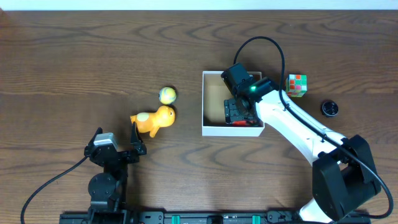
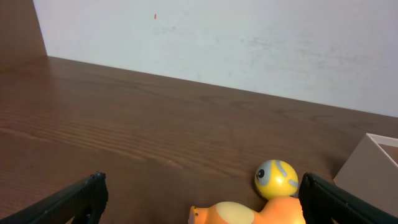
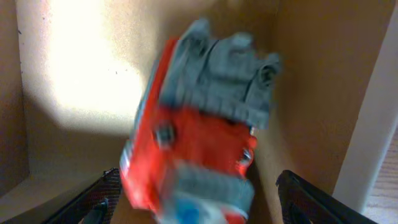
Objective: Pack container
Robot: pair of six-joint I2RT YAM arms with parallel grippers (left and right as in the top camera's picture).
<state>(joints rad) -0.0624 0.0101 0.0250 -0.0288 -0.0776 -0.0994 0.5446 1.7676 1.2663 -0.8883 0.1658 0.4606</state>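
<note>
Blurred and filling the right wrist view: red-and-grey toy [image 3: 199, 124]. Sits tilted inside the container [image 3: 373, 124], over the brown floor and close to the white wall on the right. Lies between the dark fingers [image 3: 93, 199] of the right gripper [image 3: 198, 183]; jaws wide apart, with a gap on either side of the toy and no grip on it. Cannot tell whether it rests on the floor or hangs just off it.

From overhead: container on the table [image 1: 74, 62], right of centre. Square, open-topped, with white walls and cardboard inside. Right arm in from the lower right, with the gripper down over the near right part of the box. A bit of red under it by the near wall.

Right of the container and apart from it: coloured cube [image 1: 296, 85]. Further right: small black round thing [image 1: 329, 108].

Left of the container, on the wood: orange toy [image 1: 154, 120] and, just behind it, yellow ball [image 1: 167, 94]. Touching or nearly so; cannot tell which. Both outside the box.

Left gripper [image 2: 200, 186]: raised near the front edge, just short of the orange toy. Jaws spread wide, holding nothing. In its own view: black fingers at the lower corners, ball and top of the orange toy ahead toward the right, a corner of the container at the right edge, pale wall [image 2: 217, 37] behind the table.
</note>
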